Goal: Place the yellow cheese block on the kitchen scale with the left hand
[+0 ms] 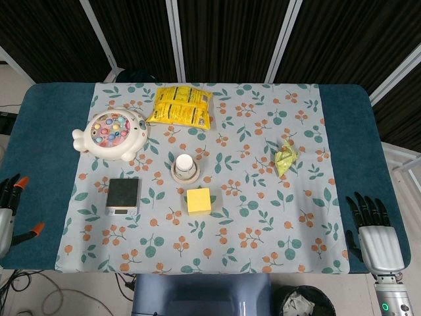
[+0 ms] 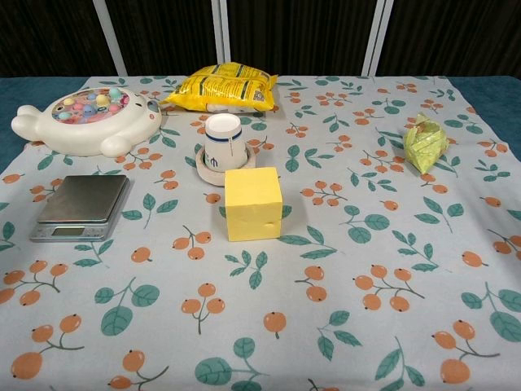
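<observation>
While my left hand (image 1: 9, 204) idles at the table's (image 1: 46, 131) nine-o'clock edge, fingers spread, cheese block (image 1: 198, 200) lies well apart, kitchen scale (image 1: 123, 196) between; right hand (image 1: 375, 230) likewise splayed.

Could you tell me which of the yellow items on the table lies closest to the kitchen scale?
The yellow cheese block, a plain cube just right of the kitchen scale. The yellow snack bag lies at the far edge, and the yellow-green wrapped item far right.
</observation>
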Robot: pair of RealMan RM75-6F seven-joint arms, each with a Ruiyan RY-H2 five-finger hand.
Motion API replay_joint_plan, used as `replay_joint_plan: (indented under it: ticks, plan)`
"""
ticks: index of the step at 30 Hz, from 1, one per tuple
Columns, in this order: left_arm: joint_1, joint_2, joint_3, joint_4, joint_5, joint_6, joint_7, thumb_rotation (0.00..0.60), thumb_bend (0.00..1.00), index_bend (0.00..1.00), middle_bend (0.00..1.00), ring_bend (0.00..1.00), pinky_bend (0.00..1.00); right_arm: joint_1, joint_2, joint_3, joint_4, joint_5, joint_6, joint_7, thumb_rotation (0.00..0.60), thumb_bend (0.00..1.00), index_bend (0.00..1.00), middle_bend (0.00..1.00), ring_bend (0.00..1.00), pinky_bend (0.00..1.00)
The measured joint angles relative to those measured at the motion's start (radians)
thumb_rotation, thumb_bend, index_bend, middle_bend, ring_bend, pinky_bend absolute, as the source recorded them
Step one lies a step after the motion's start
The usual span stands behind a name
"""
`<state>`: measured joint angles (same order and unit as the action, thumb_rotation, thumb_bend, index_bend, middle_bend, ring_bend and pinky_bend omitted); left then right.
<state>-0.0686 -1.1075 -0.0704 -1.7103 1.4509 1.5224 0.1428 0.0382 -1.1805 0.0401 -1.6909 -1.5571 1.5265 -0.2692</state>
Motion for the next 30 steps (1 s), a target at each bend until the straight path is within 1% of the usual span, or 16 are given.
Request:
replay_joint_plan:
  ticks: [26, 28, 30]
  plan:
    - [0.000, 0.000, 0.002, 0.002, 0.004, -0.001, -0.001, 0.600, 0.14, 0.07, 0.00, 0.00, 0.05, -0.001, 0.002, -0.004, -0.007, -0.002, -0.001, -0.005, 0.600, 0.58, 0.00, 0.00, 0.00, 0.00]
    - [-0.002, 0.001, 0.004, 0.002, 0.006, -0.005, 0.001, 0.600, 0.16, 0.07, 0.00, 0.00, 0.06, -0.001, 0.002, -0.004, -0.008, -0.004, 0.000, -0.005, 0.600, 0.58, 0.00, 0.00, 0.00, 0.00]
    - [-0.004, 0.001, 0.008, 0.001, 0.010, -0.011, 0.001, 0.600, 0.23, 0.06, 0.04, 0.02, 0.13, -0.002, 0.002, -0.004, -0.008, -0.004, 0.001, -0.004, 0.600, 0.58, 0.00, 0.00, 0.00, 0.00]
